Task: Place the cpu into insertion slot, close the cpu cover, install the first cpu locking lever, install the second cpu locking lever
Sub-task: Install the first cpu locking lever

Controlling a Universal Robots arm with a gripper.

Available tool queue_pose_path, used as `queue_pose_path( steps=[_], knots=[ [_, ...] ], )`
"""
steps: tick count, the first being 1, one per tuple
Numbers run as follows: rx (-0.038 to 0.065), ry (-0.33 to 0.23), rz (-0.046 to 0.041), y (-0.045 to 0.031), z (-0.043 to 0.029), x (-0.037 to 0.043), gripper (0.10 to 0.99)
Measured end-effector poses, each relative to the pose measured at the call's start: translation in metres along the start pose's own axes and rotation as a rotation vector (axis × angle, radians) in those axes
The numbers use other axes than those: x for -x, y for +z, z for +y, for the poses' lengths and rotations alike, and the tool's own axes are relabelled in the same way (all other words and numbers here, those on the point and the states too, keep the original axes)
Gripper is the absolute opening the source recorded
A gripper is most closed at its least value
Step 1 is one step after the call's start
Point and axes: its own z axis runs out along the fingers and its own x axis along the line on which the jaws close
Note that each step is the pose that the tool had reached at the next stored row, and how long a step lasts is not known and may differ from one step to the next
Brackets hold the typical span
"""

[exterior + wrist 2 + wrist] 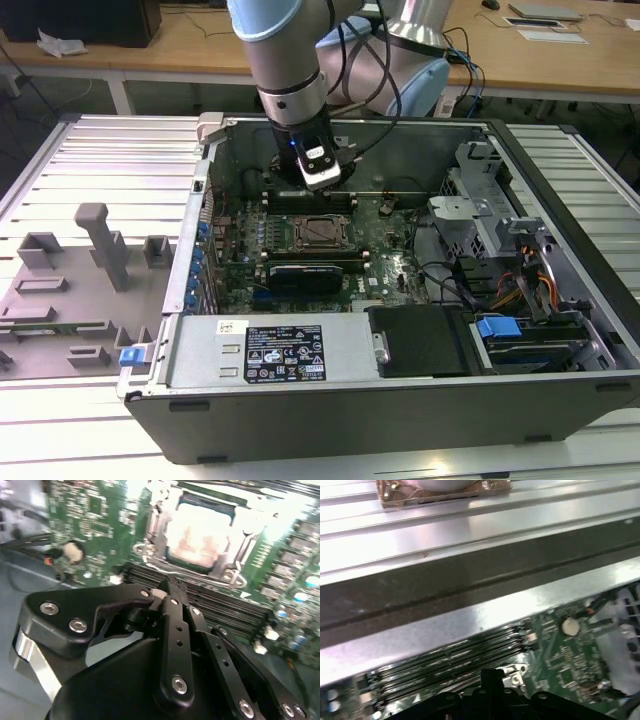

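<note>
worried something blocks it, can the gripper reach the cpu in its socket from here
Probably yes: the gripper hangs near the cpu, only low memory slots between, nothing overhanging it.

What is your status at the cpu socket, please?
Gripper hovers over memory slots, off the cpu. Cpu seated, cpu cover looks down around it. Nothing between gripper and cpu.

1. in the exterior view the arm (290, 60) is cut off at the top edge.
2. the cpu (322, 232) there is too small to tell how it sits.
3. in the second wrist view bright light washes out the cpu (200, 535).
4. in both wrist views the gripper (169, 586) (492, 676) runs off the picture's edge.
5. in the first wrist view a brown thing (440, 492) is blurred and cut off.
</note>
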Motion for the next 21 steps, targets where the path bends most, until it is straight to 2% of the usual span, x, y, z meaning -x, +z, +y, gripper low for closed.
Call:
queue_pose_path(
  steps=[1,3,9,10,12,15,17,19,21],
  knots=[
    [-0.006,0.002,0.0170,0.0002,0.0001,0.0007,0.106],
    [-0.024,0.008,0.0740,0.0008,0.0006,0.0030,0.106],
    [-0.029,0.010,0.0865,0.0009,0.0007,0.0033,0.106],
    [-0.042,0.008,0.0932,0.0008,0.0004,0.0034,0.106],
    [-0.072,-0.005,0.0924,0.0009,0.0002,0.0035,0.106],
    [-0.080,-0.015,0.0985,0.0006,-0.0022,0.0043,0.106],
    [-0.083,-0.019,0.1071,0.0005,-0.0035,0.0048,0.106],
    [-0.096,-0.031,0.1384,0.0005,-0.0045,0.0064,0.106],
    [-0.097,-0.031,0.1420,0.0005,-0.0046,0.0064,0.106]
  ],
)
